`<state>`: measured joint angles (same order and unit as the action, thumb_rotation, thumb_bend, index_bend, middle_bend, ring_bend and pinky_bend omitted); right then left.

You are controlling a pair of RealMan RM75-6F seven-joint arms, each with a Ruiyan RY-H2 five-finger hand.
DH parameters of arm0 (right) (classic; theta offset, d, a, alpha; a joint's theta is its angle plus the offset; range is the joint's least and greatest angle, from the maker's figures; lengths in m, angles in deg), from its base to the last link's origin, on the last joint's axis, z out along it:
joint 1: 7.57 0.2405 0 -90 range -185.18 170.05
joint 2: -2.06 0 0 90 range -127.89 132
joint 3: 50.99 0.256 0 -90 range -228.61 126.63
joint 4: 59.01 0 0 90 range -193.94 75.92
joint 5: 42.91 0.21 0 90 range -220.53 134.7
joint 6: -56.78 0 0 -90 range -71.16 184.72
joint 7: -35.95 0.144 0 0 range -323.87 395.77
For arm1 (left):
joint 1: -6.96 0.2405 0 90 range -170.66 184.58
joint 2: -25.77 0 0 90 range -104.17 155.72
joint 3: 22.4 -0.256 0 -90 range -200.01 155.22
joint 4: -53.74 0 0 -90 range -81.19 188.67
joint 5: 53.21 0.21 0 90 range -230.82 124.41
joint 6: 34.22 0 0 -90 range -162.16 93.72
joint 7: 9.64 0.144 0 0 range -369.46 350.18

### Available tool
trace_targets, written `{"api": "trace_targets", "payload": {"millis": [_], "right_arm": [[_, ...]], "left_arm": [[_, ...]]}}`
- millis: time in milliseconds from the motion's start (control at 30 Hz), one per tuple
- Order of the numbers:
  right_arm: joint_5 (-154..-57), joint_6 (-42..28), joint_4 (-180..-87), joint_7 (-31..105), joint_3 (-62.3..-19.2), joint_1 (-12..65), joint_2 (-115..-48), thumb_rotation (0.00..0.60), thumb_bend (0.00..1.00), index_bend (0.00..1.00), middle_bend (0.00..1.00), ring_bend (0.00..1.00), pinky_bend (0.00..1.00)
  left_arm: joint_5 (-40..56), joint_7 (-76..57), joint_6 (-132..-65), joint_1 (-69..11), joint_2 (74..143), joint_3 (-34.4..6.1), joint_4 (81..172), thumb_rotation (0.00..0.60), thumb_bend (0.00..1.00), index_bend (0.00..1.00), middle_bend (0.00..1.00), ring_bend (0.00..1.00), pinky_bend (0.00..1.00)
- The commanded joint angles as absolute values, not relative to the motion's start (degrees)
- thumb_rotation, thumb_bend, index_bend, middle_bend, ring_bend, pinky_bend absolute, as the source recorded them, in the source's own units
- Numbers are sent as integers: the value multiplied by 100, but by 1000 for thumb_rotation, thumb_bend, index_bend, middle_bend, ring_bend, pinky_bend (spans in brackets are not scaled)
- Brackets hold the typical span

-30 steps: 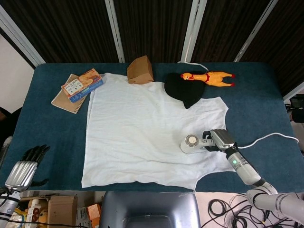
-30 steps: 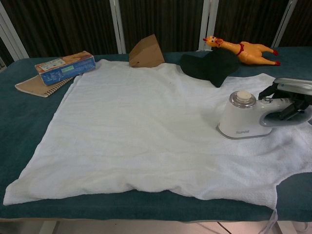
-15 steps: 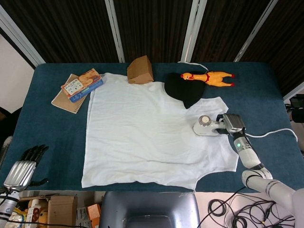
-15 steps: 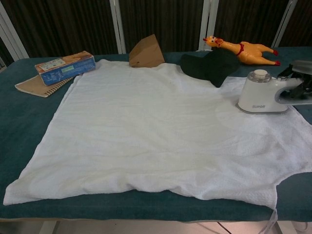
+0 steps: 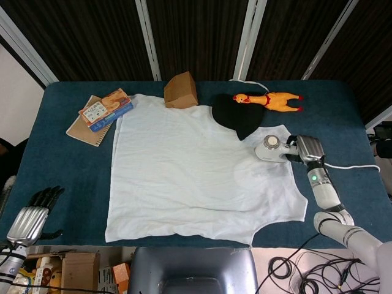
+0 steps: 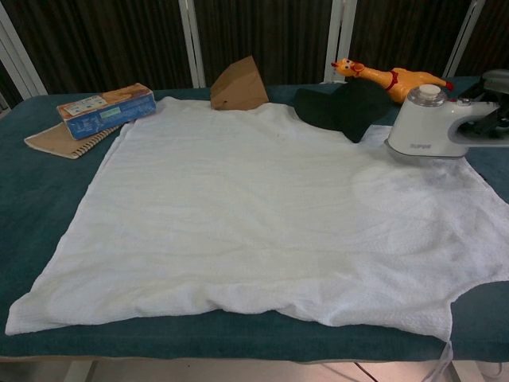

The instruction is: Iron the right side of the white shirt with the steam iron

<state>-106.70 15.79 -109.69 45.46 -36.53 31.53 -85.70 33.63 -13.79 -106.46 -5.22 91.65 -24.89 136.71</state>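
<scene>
The white shirt (image 5: pixel 196 171) (image 6: pixel 262 215) lies flat across the blue table (image 5: pixel 55 159). A white steam iron (image 5: pixel 271 149) (image 6: pixel 425 125) is held just above the shirt's far right part, near its upper right corner and just below a black cloth (image 5: pixel 237 116) (image 6: pixel 343 106). My right hand (image 5: pixel 306 149) (image 6: pixel 491 111) grips the iron's handle from the right side. Its cord (image 5: pixel 361 166) trails off to the right. My left hand (image 5: pixel 30 217) hangs off the table's front left corner, fingers apart, holding nothing.
A brown cardboard piece (image 5: pixel 181 90) (image 6: pixel 238 84) sits at the shirt's far edge. A yellow rubber chicken (image 5: pixel 269 100) (image 6: pixel 394 79) lies behind the black cloth. A snack box on a notebook (image 5: pixel 101 110) (image 6: pixel 103 110) lies at the left.
My right hand has slid the iron away from the front of the shirt towards its far right corner, still moving beside the black cloth. The left hand has stayed put.
</scene>
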Motion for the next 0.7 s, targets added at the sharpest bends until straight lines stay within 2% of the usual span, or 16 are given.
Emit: {"api": "trace_targets", "payload": {"millis": [33,300,700], "right_arm": [[-10808,1451,-11226,4400,-3700,3174,-8569,600,807,1000,1000,997,1000],[-10990,1316,-11565,4017,-3913,3190,-8789,600,807,1000,1000,997,1000],[-11920,729,-13141,3930,-4600,2784,-8280,600,807,1000,1000,997,1000]], "left_arm": [[3371,-1379,-10656,-515,9167,-2496,13669,600,62,72,55,0,96],[3358,-1401,-10715,-477,9129,-2492,13676,600,62,72,56,0,95],[3374,-1425,-10652,-517,9166,-2489,13648,600,62,72,56,0,96]]}}
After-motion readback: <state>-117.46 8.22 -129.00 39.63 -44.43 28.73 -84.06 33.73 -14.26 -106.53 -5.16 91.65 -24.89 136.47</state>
